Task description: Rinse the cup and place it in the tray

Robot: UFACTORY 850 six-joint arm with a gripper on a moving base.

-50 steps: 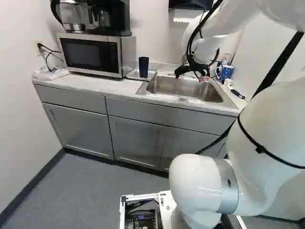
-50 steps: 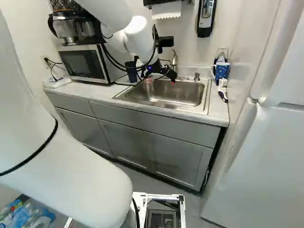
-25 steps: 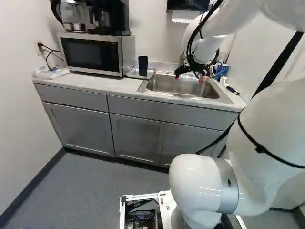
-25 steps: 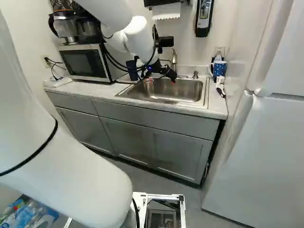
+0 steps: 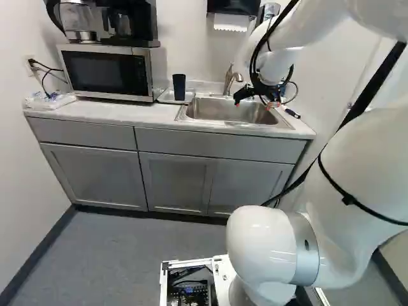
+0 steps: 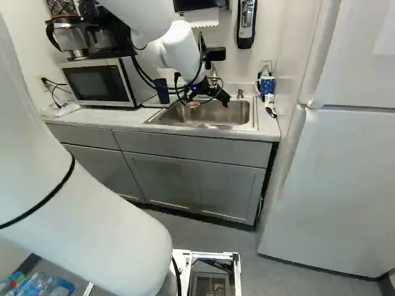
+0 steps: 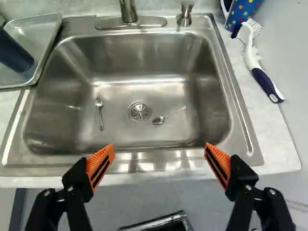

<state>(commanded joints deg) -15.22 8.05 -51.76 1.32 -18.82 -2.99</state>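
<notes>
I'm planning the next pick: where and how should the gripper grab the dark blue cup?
Probably by its side walls at mid-height: the cup stands upright on the tray, tall and slim, no handle showing. Bring the gripper from the sink side, since the microwave crowds the other.

From the drain (image 7: 139,112), the cup (image 7: 13,52) is at ten o'clock, and the wrist view cuts off one end, so I can't see inside. The tap (image 7: 129,10) at twelve o'clock loses its top there. The mug (image 7: 243,13) between one and two is cut off too, and the arm (image 5: 274,67) hides most of it in the left base view
</notes>
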